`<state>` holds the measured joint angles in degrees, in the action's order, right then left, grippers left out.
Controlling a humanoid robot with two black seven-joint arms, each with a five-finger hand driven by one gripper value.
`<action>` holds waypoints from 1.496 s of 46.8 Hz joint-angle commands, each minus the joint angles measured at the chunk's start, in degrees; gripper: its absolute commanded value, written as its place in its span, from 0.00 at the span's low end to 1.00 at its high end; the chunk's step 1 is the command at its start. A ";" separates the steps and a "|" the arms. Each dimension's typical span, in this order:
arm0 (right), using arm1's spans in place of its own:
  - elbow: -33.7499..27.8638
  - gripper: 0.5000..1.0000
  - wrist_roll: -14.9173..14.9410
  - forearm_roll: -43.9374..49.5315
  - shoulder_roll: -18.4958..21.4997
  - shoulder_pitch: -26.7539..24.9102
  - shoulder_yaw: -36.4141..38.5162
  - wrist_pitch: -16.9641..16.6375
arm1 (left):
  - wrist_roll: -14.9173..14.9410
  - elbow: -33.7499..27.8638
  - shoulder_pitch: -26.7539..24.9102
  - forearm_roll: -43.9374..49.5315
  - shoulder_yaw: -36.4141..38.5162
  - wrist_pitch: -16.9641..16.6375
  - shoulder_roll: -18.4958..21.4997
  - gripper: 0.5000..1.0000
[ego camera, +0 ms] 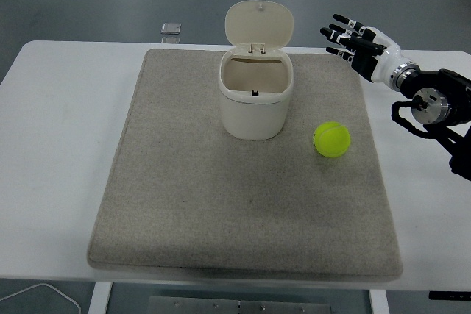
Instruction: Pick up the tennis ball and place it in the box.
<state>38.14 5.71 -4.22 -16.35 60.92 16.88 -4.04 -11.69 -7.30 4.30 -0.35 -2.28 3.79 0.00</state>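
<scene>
A yellow-green tennis ball lies on the beige mat, right of centre. A cream box with its hinged lid standing open stands on the mat to the ball's left, its inside empty. My right hand comes in from the right edge, raised above the mat's far right corner, behind and to the right of the ball. Its fingers are spread and hold nothing. My left arm is out of view.
The mat covers most of the white table. A small grey object lies at the table's far edge, left of the box. A white cable shows below the table's near left edge.
</scene>
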 commanded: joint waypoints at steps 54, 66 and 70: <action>0.09 0.86 0.70 4.66 -0.70 0.25 -0.01 -1.49 | 0.00 -0.09 -0.79 0.00 -0.09 -0.02 0.00 0.98; 0.09 0.86 0.70 5.01 -0.35 -0.01 -0.18 -1.49 | 0.00 -0.09 -0.79 0.09 -0.09 -0.02 0.00 0.98; 0.09 0.86 0.70 5.10 -0.44 0.08 -0.27 -1.49 | 0.00 -0.09 -0.79 0.00 -0.09 -0.01 0.00 0.98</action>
<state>38.23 6.42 0.79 -16.71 60.93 16.71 -5.55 -11.69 -7.39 3.53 -0.29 -2.37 3.79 0.00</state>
